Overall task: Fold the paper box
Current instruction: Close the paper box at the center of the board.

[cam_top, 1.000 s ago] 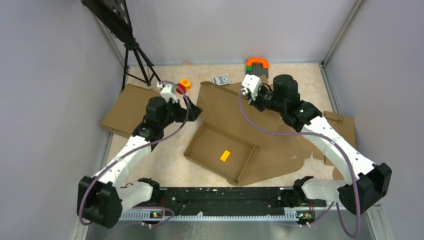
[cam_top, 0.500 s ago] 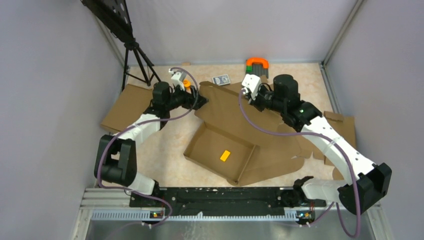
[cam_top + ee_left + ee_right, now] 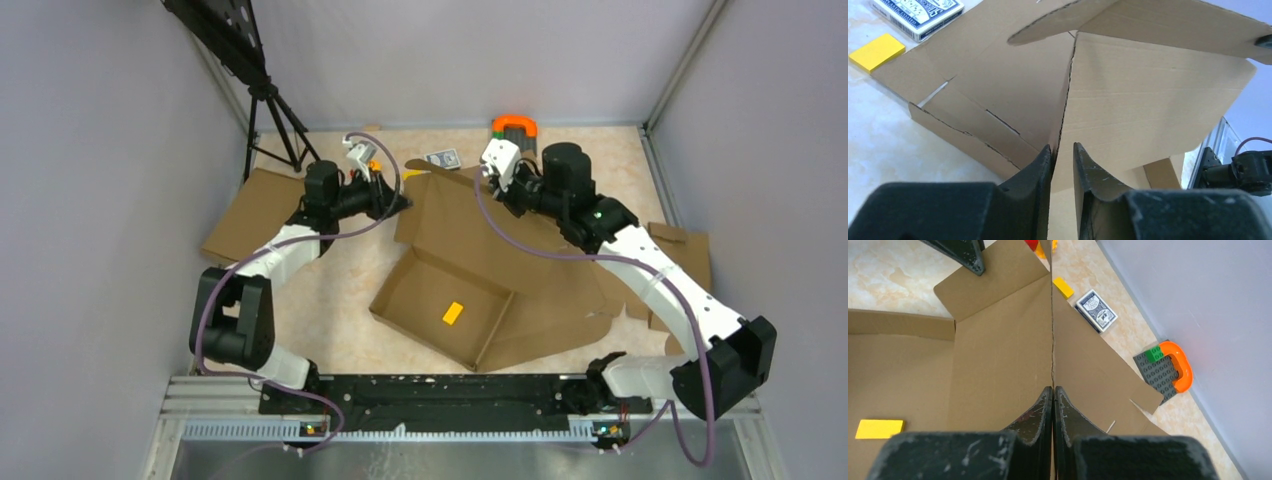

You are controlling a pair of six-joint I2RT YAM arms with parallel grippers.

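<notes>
Marbled tabletop carries the box at its centre, tray formed, far flap raised upright. Left pincer is closing on that flap's left edge; right pincer is clenched on its right edge, near a card deck.

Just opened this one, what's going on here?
A two-armed robot is folding a paper box on the table. The tray part already stands up near the arms, with a small yellow block lying in it. The left gripper is closing on an edge and the right gripper pinches an edge of the big far panel, which is raised off the table and bent along a crease. That panel is not yet folded over the tray.
</notes>
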